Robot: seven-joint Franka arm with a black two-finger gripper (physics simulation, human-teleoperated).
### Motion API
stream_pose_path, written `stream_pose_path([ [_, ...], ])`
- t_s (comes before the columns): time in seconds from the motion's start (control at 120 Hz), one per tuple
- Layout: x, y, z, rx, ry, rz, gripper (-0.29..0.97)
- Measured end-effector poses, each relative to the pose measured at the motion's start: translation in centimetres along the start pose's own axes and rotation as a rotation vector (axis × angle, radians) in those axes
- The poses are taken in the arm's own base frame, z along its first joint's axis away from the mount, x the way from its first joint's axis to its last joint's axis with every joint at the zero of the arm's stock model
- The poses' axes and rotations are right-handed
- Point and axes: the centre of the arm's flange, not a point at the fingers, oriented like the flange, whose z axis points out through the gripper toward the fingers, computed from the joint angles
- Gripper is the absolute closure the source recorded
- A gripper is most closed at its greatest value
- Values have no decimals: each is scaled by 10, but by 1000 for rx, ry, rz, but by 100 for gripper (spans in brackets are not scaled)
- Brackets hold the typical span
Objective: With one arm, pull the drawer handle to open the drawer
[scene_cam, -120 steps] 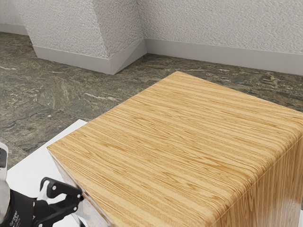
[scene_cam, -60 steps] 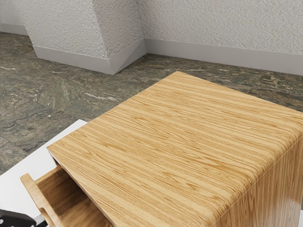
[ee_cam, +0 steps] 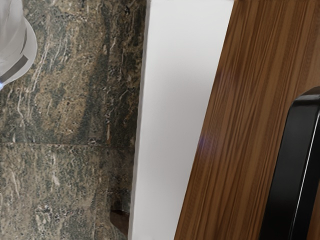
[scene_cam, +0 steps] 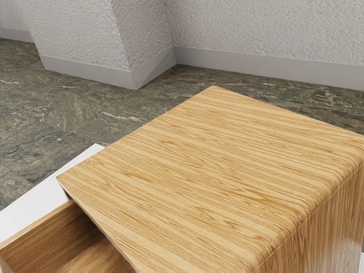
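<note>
The wooden cabinet point(scene_cam: 227, 170) stands on a white desk point(scene_cam: 35, 198), and its drawer point(scene_cam: 54, 244) sits at the lower corner of the exterior view's left, drawn well out from under the cabinet's top. The drawer's inner floor and one side wall lie open to view. Its front edge runs out past the picture's edge, so how far it has come in full cannot be read.

In the wrist view the camera looks along a dark wooden drawer front point(ee_cam: 245, 125). The black handle point(ee_cam: 295, 170) lies close against that panel, right by the hand. Beside the wood runs the bare white desk point(ee_cam: 175, 100), and beyond it the mottled stone floor point(ee_cam: 65, 125).

Whether the tool is wide, narrow or clamped on the handle cannot be told from these pictures. The handle's nearness to the wrist camera suggests only that the hand is close by it.

As a judgement, the task looks largely done: the drawer is plainly open and a good part of its inside is exposed. What may be left is a last stretch of pull, if the drawer has more travel. After that the handle must be let go and the arm backed straight away, so that the drawer is not nudged back in.
</note>
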Motion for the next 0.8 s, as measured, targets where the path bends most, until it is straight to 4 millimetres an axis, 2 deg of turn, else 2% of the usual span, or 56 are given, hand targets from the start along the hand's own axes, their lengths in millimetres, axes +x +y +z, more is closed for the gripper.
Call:
stream_pose_path([
  [0.258, 7, -27, -8, 11, 4, 14, 0],
  [0.325, 9, -31, -16, 3, -5, 16, 0],
  [0.358, 11, -35, -36, -32, -33, 19, 0],
  [0.467, 40, -54, -143, -235, -192, 23, 0],
  [0.492, 44, -53, -158, -261, -212, 26, 0],
  [0.525, 45, -44, -168, -272, -224, 32, 0],
  [0.558, 40, -15, -166, -234, -223, 53, 0],
  [0.6, 36, 48, -148, -133, -228, 89, 0],
  [0.675, 17, 198, -84, 57, -169, 165, 0],
  [0.7, 18, 253, -65, 100, -158, 179, 0],
  [0.725, 21, 295, -44, 134, -151, 196, 0],
  [0.758, 24, 336, -17, 167, -132, 231, 0],
  [0.8, 25, 368, 6, 178, -88, 302, 0],
])
